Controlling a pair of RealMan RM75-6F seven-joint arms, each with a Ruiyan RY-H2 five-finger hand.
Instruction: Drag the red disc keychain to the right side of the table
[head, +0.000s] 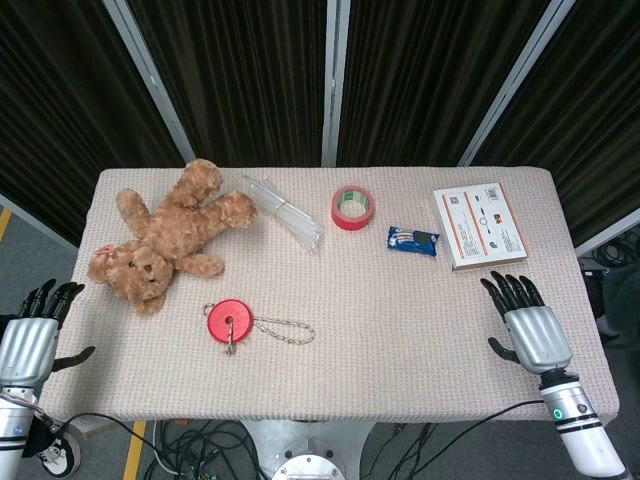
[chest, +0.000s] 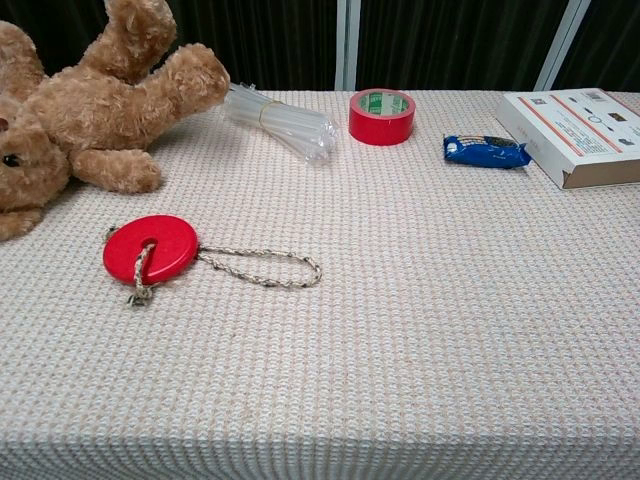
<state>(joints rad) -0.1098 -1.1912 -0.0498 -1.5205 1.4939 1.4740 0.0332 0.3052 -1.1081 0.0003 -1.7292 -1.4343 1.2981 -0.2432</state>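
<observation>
1. The desk (head: 400, 340) carries all items on a woven beige cover. I read its right side as the destination; that side holds the flat box (head: 479, 225), with open cover in front of it.

2. The teddy bear (head: 165, 240) lies at the far left, just behind and to the left of the task's thing, close but apart from it.

3. My right hand (head: 525, 320) hovers over the desk's right near edge, palm down. My left hand (head: 35, 325) sits off the left near edge, beside the desk rather than over it. Neither appears in the chest view.

4. The red disc keychain (head: 231, 322) lies on the left half, toward the near edge. Its rope loop (head: 285, 330) trails rightward from the disc, so the long axis runs left to right, along the intended drag line.

5. Governing relation: the disc lies to the right of the left hand and well to the left of the right hand. I judge the left hand nearer, though the loop end points toward the right hand.

6. The fingers (head: 515, 288) of the right hand are extended, released and holding nothing. The left hand's fingers (head: 50, 297) likewise appear released and empty, touching no object.
</observation>
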